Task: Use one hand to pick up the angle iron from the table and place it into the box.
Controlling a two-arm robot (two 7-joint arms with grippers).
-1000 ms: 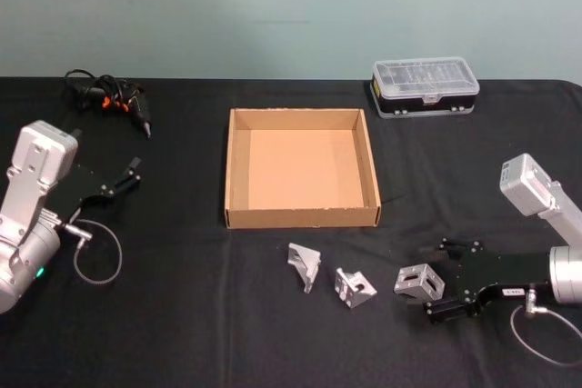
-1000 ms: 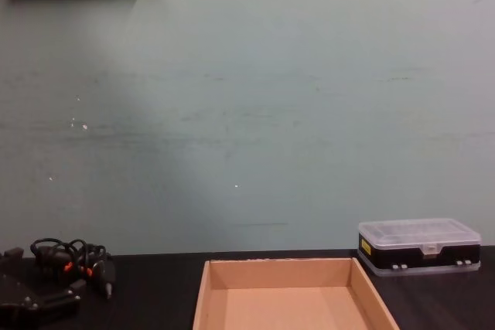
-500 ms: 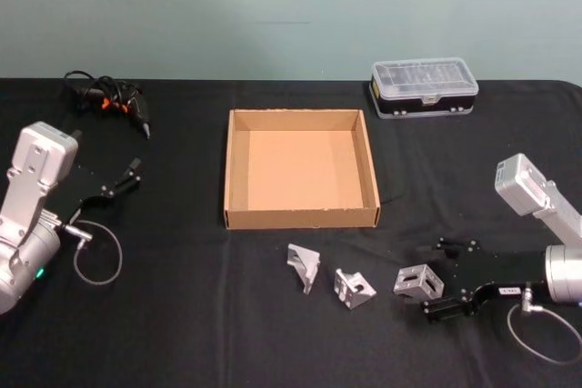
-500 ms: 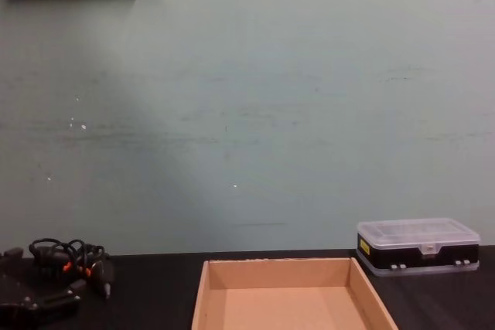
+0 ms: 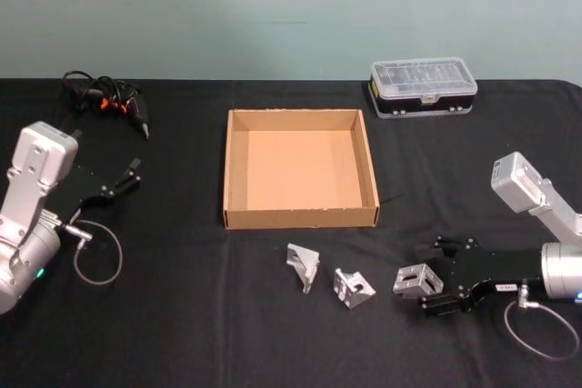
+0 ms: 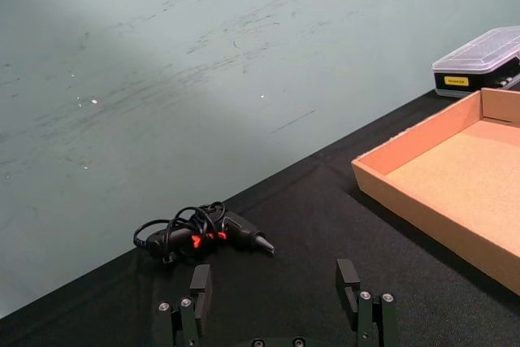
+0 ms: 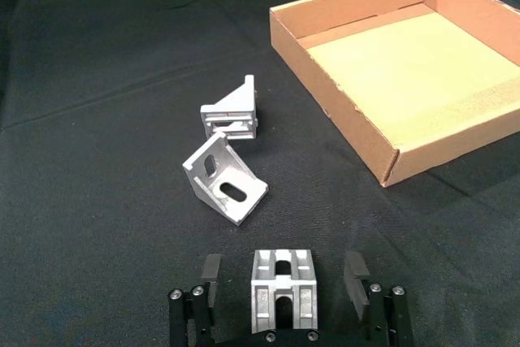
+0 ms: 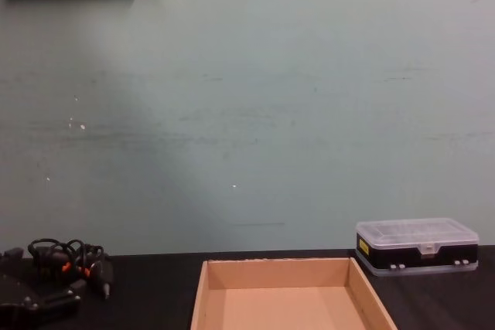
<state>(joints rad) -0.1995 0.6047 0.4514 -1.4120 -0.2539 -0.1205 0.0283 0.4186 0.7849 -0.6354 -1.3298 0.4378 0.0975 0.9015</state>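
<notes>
The right gripper (image 5: 437, 276) was low at the lower right of the head view, just above the table (image 5: 182, 315). Its two fingers were spread apart, and the nearest angle iron (image 5: 417, 279) stood between them. In the right wrist view a small gap showed on each side of this piece, so the fingers (image 7: 210, 269) were around it but not pressing it. The silver arm behind the gripper ran out to the right edge of the frame.

The piece rested on the table, below and to the right of the box (image 5: 300, 217) and well apart from it. The two other brackets (image 5: 303, 266) lay to its left, also on the table, near the front wall of the box. The box was empty.

The left gripper (image 5: 123, 179) was parked at the left edge of the head view, with its fingers apart and holding nothing. A black cabled tool (image 5: 109, 97) lay at the upper left, and a plastic case (image 5: 424, 88) at the upper right.

In my judgement, the task was at its beginning: the approach looked finished, but the closing, the lifting, the carrying and the placing remained.
</notes>
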